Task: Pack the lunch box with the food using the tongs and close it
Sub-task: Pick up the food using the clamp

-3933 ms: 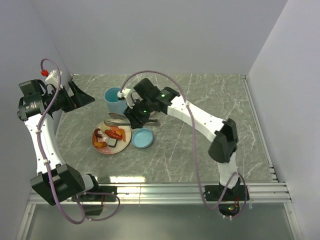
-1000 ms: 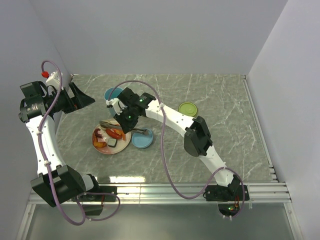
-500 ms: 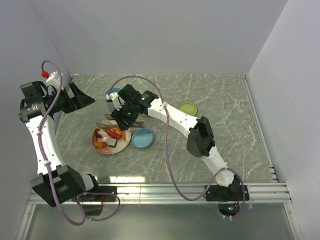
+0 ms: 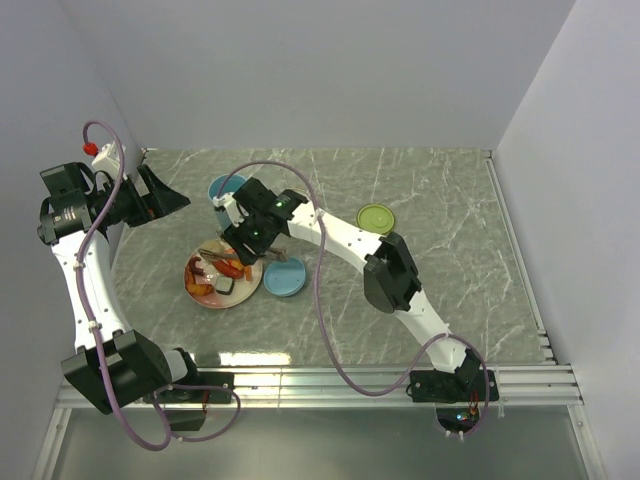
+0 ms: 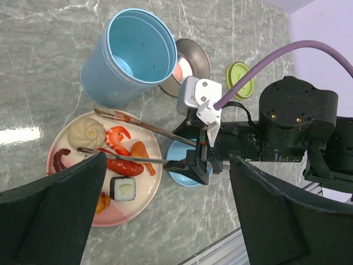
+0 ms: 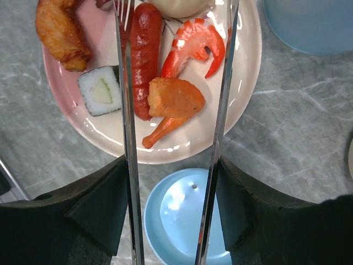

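R gripper was clamped on the tongs, fingers on the outsides of both arms. The arms were spread over the plate, w/ sausage, shrimp & fried piece between them and the sushi roll just outside. L gripper hung off to the left, jaws wide apart, empty. Blue lunch box stood open beside the plate.

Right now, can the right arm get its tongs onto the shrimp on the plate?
Probably yes. The right gripper holds the tongs spread over the plate, their arms straddling the shrimp; nothing covers it, though the orange piece beside it may get caught too.
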